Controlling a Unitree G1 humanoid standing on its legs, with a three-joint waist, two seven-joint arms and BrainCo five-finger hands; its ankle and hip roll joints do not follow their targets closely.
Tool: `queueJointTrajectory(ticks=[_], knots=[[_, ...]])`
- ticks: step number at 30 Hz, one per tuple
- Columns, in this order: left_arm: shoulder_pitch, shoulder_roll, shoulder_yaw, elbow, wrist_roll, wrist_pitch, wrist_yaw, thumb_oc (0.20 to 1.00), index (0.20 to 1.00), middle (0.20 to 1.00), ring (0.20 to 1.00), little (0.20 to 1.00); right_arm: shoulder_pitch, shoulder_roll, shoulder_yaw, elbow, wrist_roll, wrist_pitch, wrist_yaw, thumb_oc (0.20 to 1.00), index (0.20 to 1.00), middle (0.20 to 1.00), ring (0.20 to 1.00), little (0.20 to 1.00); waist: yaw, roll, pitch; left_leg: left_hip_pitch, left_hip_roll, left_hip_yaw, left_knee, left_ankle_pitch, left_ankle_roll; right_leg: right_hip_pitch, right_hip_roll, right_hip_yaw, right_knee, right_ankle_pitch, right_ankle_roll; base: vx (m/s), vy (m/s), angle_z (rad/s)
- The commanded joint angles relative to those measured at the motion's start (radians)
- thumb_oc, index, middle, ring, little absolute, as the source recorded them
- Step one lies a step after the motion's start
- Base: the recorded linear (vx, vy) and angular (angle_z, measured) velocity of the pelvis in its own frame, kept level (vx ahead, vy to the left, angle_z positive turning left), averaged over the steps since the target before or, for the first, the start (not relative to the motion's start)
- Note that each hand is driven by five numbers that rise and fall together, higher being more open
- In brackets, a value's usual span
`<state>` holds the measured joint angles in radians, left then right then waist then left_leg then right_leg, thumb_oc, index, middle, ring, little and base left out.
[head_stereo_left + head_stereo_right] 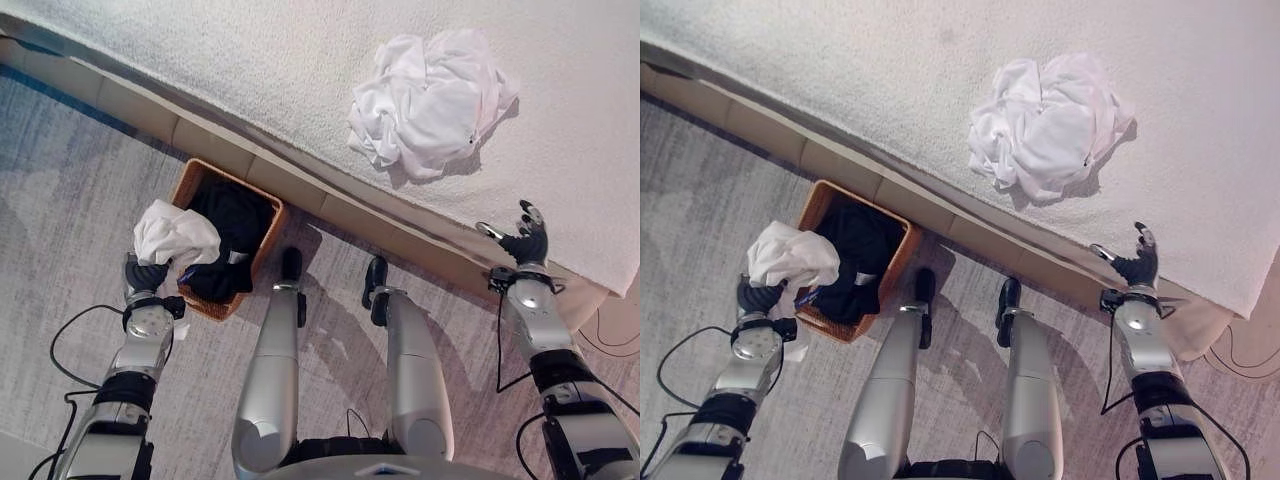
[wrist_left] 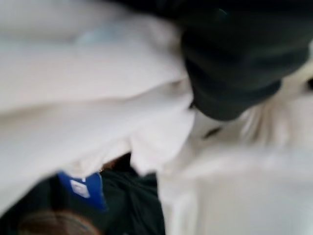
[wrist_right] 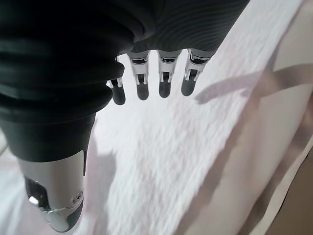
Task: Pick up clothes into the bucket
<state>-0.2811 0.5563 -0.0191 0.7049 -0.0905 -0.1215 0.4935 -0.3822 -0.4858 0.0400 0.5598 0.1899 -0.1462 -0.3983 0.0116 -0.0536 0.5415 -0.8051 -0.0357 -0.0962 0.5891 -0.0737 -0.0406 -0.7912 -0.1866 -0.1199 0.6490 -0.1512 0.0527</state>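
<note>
Two garments: one white cloth (image 1: 176, 236) bunching at the left hand, one white pile (image 1: 432, 98) lying on the bed (image 1: 250, 70).
Left hand (image 1: 146, 274): letting go of the white cloth over the near rim of the wicker basket (image 1: 262, 249), already loaded with dark clothes (image 1: 232, 222).
Right hand (image 1: 525, 240): hovering with fingers straight, grasping nothing, at the bed's edge.
Key relation: white pile lying up-bed and leftward of the right hand, the nearer one.
Views: the left wrist view is showing cloth folds close up; the head views are giving the layout.
</note>
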Motion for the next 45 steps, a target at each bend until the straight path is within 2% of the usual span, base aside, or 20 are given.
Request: queueJointTrajectory(ticks=[1,6,7,9,11,14,15,16,17,20,24,25,26,29,30,31,32,33,40,45], knots=[[0.016,0.053,0.023,-0.017,0.051,0.004,0.082,1.000,1.000,1.000,1.000,1.000,-0.020,-0.029,-0.013,-0.051,-0.021,-0.046,-0.068,1.000,1.000,1.000,1.000,1.000,0.005,-0.030,-0.022,0.033,-0.027,-0.003,0.055,-0.106,0.024,0.084,-0.075,-0.012,-0.063,0.012,0.083,0.10,0.000,0.02],[0.009,0.039,0.031,-0.018,0.054,0.028,0.119,1.000,1.000,1.000,1.000,1.000,-0.093,-0.072,0.008,-0.093,-0.128,-0.028,-0.141,1.000,1.000,1.000,1.000,1.000,0.010,-0.024,-0.022,0.025,-0.031,-0.008,0.033,-0.100,0.024,0.073,-0.080,-0.016,-0.076,0.016,0.085,-0.01,0.005,0.00],[0.010,0.039,0.032,-0.029,0.061,0.034,0.121,1.000,1.000,1.000,1.000,1.000,-0.113,-0.083,0.003,-0.098,-0.135,-0.027,-0.150,1.000,1.000,1.000,1.000,1.000,0.012,-0.022,-0.022,0.002,-0.036,-0.007,0.019,-0.063,0.026,0.054,-0.085,-0.024,-0.091,0.048,0.078,0.01,-0.002,0.03],[0.018,0.038,0.032,-0.019,0.062,0.039,0.119,1.000,1.000,1.000,1.000,1.000,-0.142,-0.095,0.012,-0.090,-0.135,-0.021,-0.157,1.000,1.000,1.000,1.000,1.000,0.019,-0.018,-0.022,0.028,-0.034,-0.011,0.023,-0.096,0.023,0.076,-0.083,-0.020,-0.080,0.017,0.085,0.05,-0.011,0.09],[0.021,0.036,0.028,-0.032,0.066,0.041,0.109,1.000,1.000,1.000,1.000,1.000,-0.191,-0.127,0.025,-0.065,-0.150,-0.004,-0.154,1.000,1.000,1.000,1.000,1.000,0.023,-0.011,-0.022,0.009,-0.040,-0.013,0.000,-0.056,0.024,0.061,-0.089,-0.032,-0.098,0.047,0.078,-0.08,0.014,0.07],[0.036,0.019,0.002,-0.053,0.045,0.031,0.095,1.000,1.000,1.000,1.000,1.000,-0.314,-0.174,0.070,0.037,-0.149,0.021,-0.162,1.000,1.000,1.000,1.000,1.000,0.042,0.004,-0.022,0.010,-0.044,-0.021,-0.023,-0.043,0.020,0.060,-0.091,-0.043,-0.098,0.043,0.075,0.00,-0.023,0.08],[0.042,0.017,0.001,-0.053,0.046,0.033,0.095,1.000,1.000,1.000,1.000,1.000,-0.311,-0.174,0.074,0.039,-0.149,0.021,-0.162,1.000,1.000,1.000,1.000,1.000,0.042,0.005,-0.022,0.031,-0.041,-0.024,-0.016,-0.074,0.018,0.078,-0.088,-0.037,-0.087,0.015,0.083,0.00,-0.041,0.05],[0.048,0.007,0.001,-0.065,0.038,0.028,0.087,1.000,1.000,1.000,1.000,1.000,-0.355,-0.186,0.082,0.075,-0.146,0.026,-0.163,1.000,1.000,1.000,1.000,1.000,0.049,0.012,-0.022,0.011,-0.046,-0.026,-0.031,-0.037,0.018,0.060,-0.093,-0.048,-0.098,0.043,0.075,0.08,-0.048,0.08],[0.063,0.001,-0.006,-0.065,0.036,0.027,0.087,1.000,1.000,1.000,1.000,1.000,-0.377,-0.200,0.097,0.103,-0.145,0.033,-0.162,1.000,1.000,1.000,1.000,1.000,0.055,0.017,-0.022,0.035,-0.045,-0.030,-0.027,-0.070,0.015,0.080,-0.091,-0.044,-0.083,0.010,0.082,0.00,-0.044,0.06],[0.063,-0.020,-0.032,-0.047,-0.004,0.009,0.065,1.000,1.000,1.000,1.000,1.000,-0.481,-0.222,0.155,0.203,-0.134,0.052,-0.149,1.000,1.000,1.000,1.000,1.000,0.075,0.034,-0.022,0.037,-0.052,-0.040,-0.049,-0.054,0.011,0.077,-0.098,-0.055,-0.074,0.005,0.081,0.01,-0.069,0.07],[0.077,-0.053,-0.086,-0.080,-0.089,-0.042,-0.004,1.000,1.000,1.000,1.000,1.000,-0.598,-0.268,0.271,0.371,-0.170,0.094,-0.081,1.000,1.000,1.000,1.000,1.000,0.105,0.068,-0.022,0.033,-0.069,-0.068,-0.090,-0.022,0.003,0.071,-0.121,-0.082,-0.054,-0.001,0.080,-0.03,-0.082,0.26],[0.084,-0.063,-0.113,-0.111,-0.131,-0.063,-0.037,1.000,1.000,1.000,1.000,1.000,-0.654,-0.295,0.363,0.462,-0.243,0.129,-0.027,1.000,1.000,1.000,1.000,1.000,0.123,0.081,-0.022,0.029,-0.074,-0.082,-0.111,-0.005,-0.002,0.067,-0.131,-0.097,-0.050,0.000,0.078,-0.03,-0.056,0.29],[0.085,-0.066,-0.110,-0.111,-0.131,-0.063,-0.037,1.000,1.000,1.000,1.000,1.000,-0.662,-0.295,0.370,0.468,-0.242,0.127,-0.026,1.000,1.000,1.000,1.000,1.000,0.119,0.084,-0.022,0.029,-0.074,-0.083,-0.112,-0.004,-0.002,0.067,-0.132,-0.099,-0.051,0.000,0.078,-0.03,-0.096,0.35],[0.123,-0.085,-0.150,-0.169,-0.153,-0.064,-0.103,1.000,1.000,1.000,1.000,1.000,-0.753,-0.321,0.541,0.593,-0.354,0.165,0.134,1.000,1.000,1.000,1.000,1.000,0.145,0.108,-0.022,0.028,-0.083,-0.119,-0.148,0.028,-0.012,0.065,-0.148,-0.128,-0.040,-0.005,0.075,-0.02,-0.123,0.39],[0.123,-0.086,-0.149,-0.169,-0.153,-0.064,-0.103,1.000,1.000,1.000,1.000,1.000,-0.756,-0.321,0.544,0.594,-0.354,0.164,0.135,1.000,1.000,1.000,1.000,1.000,0.143,0.109,-0.022,0.029,-0.084,-0.120,-0.149,0.028,-0.012,0.066,-0.149,-0.129,-0.040,-0.005,0.075,0.00,-0.130,0.44],[0.127,-0.091,-0.170,-0.180,-0.145,-0.053,-0.144,1.000,1.000,1.000,1.000,1.000,-0.774,-0.303,0.612,0.635,-0.395,0.178,0.244,0.727,0.727,0.727,0.727,0.727,0.155,0.116,-0.022,0.035,-0.088,-0.138,-0.163,0.042,-0.015,0.071,-0.153,-0.142,-0.033,-0.010,0.075,0.00,-0.093,0.35],[0.127,-0.093,-0.169,-0.181,-0.145,-0.053,-0.144,1.000,1.000,1.000,1.000,1.000,-0.776,-0.302,0.614,0.637,-0.394,0.177,0.245,0.536,0.536,0.536,0.536,0.536,0.152,0.117,-0.022,0.036,-0.089,-0.139,-0.164,0.042,-0.015,0.073,-0.154,-0.144,-0.033,-0.011,0.075,0.00,-0.158,0.36],[0.121,-0.101,-0.189,-0.190,-0.141,-0.047,-0.165,1.000,1.000,1.000,1.000,1.000,-0.781,-0.271,0.619,0.654,-0.384,0.176,0.274,0.200,0.200,0.200,0.200,0.200,0.156,0.122,-0.022,0.047,-0.090,-0.151,-0.181,0.054,-0.017,0.085,-0.156,-0.152,-0.037,-0.013,0.075,0.00,-0.065,0.18],[0.078,-0.102,-0.219,-0.219,-0.133,-0.040,-0.185,1.000,1.000,1.000,1.000,1.000,-0.758,-0.225,0.592,0.620,-0.360,0.163,0.250,0.200,0.200,0.200,0.200,0.200,0.153,0.116,-0.022,0.130,-0.077,-0.170,-0.259,0.084,-0.030,0.163,-0.145,-0.179,-0.075,-0.018,0.076,-0.01,-0.071,0.09],[0.049,-0.078,-0.205,-0.273,-0.124,-0.045,-0.197,1.000,1.000,1.000,1.000,1.000,-0.769,-0.283,0.560,0.521,-0.327,0.157,0.216,0.200,0.200,0.200,0.200,0.200,0.130,0.090,-0.022,0.248,-0.054,-0.154,-0.309,0.091,-0.040,0.271,-0.124,-0.176,-0.138,-0.002,0.075,-0.02,-0.005,0.03]])
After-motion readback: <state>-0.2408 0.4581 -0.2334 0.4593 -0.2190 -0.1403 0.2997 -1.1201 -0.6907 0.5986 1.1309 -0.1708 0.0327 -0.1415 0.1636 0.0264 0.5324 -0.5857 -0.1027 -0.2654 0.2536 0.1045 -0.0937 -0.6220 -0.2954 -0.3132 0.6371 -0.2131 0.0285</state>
